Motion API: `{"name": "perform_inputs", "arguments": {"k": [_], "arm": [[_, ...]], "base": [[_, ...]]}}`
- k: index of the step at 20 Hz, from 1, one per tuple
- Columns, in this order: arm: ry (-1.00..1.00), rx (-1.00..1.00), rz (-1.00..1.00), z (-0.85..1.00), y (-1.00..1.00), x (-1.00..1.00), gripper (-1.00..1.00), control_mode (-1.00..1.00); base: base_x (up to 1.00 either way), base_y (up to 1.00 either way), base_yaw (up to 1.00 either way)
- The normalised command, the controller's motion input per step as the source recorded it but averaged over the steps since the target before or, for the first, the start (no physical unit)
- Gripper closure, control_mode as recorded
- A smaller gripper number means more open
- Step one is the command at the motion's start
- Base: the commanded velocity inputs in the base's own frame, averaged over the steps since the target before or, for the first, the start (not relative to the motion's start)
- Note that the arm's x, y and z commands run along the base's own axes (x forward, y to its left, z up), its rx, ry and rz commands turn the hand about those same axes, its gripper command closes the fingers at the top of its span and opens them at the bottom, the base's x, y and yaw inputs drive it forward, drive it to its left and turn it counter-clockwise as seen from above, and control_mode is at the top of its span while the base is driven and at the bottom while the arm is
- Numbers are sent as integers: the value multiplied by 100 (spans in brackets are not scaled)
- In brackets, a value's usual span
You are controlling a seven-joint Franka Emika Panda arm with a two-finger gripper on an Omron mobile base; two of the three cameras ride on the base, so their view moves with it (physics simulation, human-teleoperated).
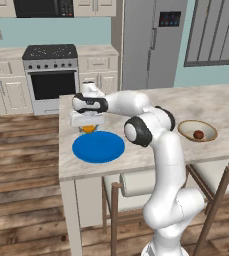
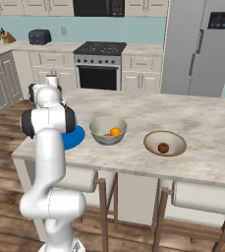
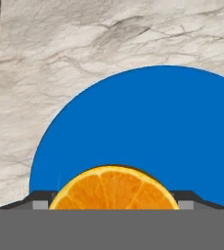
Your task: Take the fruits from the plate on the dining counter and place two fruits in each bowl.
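Orange fruit [image 3: 113,188] clamped in gripper [image 1: 88,125] above plate [image 1: 98,147], apparently lifted; next carry to tan-rimmed bowl [image 2: 164,143].

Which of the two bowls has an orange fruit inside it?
The deep grey-green bowl, nearest the blue plate, holds an orange fruit. The shallower tan-rimmed bowl holds a dark red-brown fruit.

A bright orange fruit [image 3: 113,188] with pale segment lines sits against the solid blue plate [image 3: 147,127], on a counter [image 3: 84,44] of beige, grey-veined marble.
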Motion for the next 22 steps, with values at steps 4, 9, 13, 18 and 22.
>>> {"name": "perform_inputs", "arguments": {"k": [4,9,13,18,22], "arm": [[0,-3,0,83,-56,-41,100,-100],[0,-2,0,72,-77,-59,100,-100],[-1,0,0,52,-100,-71,100,-100],[-1,-1,0,30,-100,-94,100,-100],[0,-1,0,33,-100,-86,100,-100]], "base": [[0,0,0],[0,0,0],[0,0,0],[0,0,0],[0,0,0]]}}
